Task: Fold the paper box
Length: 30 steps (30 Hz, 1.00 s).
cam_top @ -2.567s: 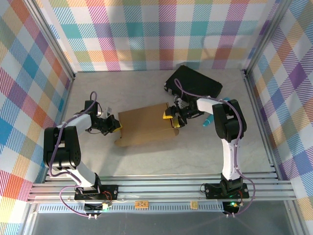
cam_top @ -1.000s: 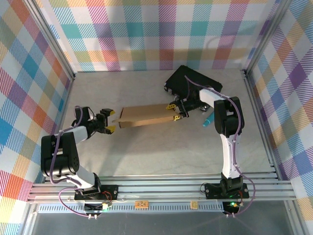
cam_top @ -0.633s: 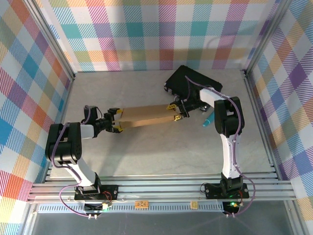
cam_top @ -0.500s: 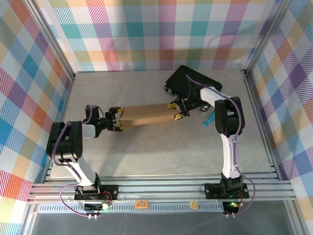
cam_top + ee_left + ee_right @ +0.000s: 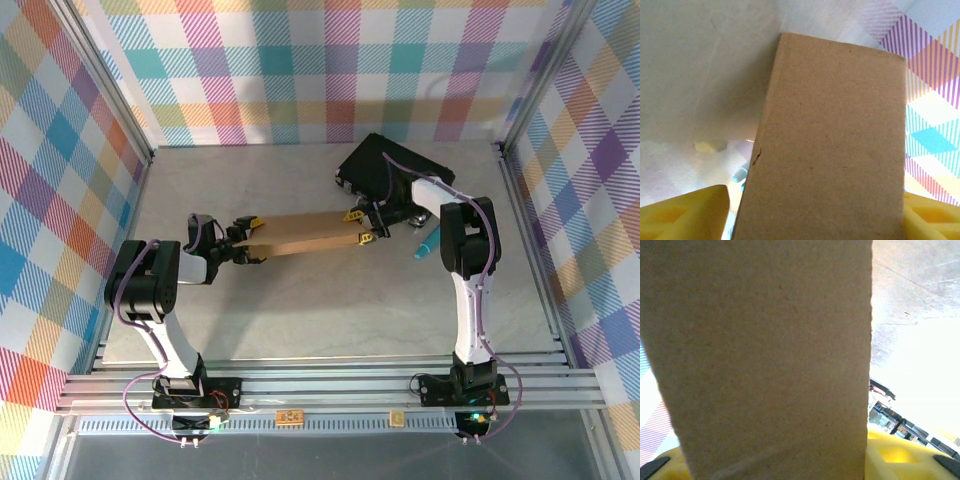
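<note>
1. Since a second ago the left gripper [image 5: 250, 240] has slid in from clear of the paper box [image 5: 300, 234] and now straddles the end farthest from the black briefcase [image 5: 395, 168]. Over a slightly longer span the box has turned from lying broad to nearly edge-on under the overhead camera.
2. The box runs from just beside the briefcase's near side away toward the left arm.
3. The right gripper [image 5: 359, 226], close to the briefcase, is clamped on the box's near end. Its jaws are partly spread and cardboard fills the gap between them.
4. The left jaws stand wide around the far end. One yellow finger [image 5: 932, 220] lies against the cardboard edge, while the other shows a sliver of daylight, so nothing is pinched there yet.
5. The step in hand looks like securing that far end. It probably goes best if the left jaws close squarely across the panel and seat before any fold, while the right grip holds firm so the sheet does not twist or buckle.
</note>
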{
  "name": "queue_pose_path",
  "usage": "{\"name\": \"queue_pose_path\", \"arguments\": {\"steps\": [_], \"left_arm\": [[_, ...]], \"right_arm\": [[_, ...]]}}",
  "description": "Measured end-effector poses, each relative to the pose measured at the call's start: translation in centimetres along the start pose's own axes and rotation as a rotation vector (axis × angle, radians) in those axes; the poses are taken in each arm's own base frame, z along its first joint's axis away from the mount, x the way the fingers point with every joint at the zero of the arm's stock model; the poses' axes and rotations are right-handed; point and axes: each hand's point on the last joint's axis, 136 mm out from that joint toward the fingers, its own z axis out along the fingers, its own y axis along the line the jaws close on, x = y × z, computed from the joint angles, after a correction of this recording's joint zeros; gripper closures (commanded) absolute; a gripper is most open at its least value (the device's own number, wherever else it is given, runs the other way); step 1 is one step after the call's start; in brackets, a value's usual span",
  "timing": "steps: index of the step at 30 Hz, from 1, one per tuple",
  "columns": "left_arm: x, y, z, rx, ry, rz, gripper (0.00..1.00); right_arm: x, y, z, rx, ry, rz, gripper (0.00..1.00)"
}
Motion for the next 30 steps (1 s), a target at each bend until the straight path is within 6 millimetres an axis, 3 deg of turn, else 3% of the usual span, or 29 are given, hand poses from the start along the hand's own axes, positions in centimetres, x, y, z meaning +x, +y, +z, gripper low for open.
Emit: {"name": "queue_pose_path", "arguments": {"steps": [3,6,14,20,24,30], "left_arm": [[0.1,-0.2,0.0,0.005,0.005,-0.003,0.41],[0.4,-0.4,0.1,0.014,0.012,0.007,0.56],[1.0,-0.2,-0.5,-0.013,-0.024,-0.040,0.68],[2.4,-0.2,-2.3,-0.139,-0.099,-0.095,0.79],[3.6,-1.2,-3.7,-0.225,-0.129,-0.101,0.80],[4.2,3.2,-6.6,-0.414,-0.164,-0.230,0.86]], "right_arm": [[0.0,0.0,0.0,0.000,0.001,0.004,0.63],[0.0,-0.1,-0.2,-0.001,0.001,0.018,0.58],[0.0,0.2,-0.6,0.019,-0.024,0.000,0.37],[0.5,0.7,-1.7,0.071,-0.104,-0.103,0.33],[2.5,2.7,-4.5,0.089,-0.216,-0.254,0.33],[7.6,6.7,-10.9,0.106,-0.504,-0.604,0.40]]}}
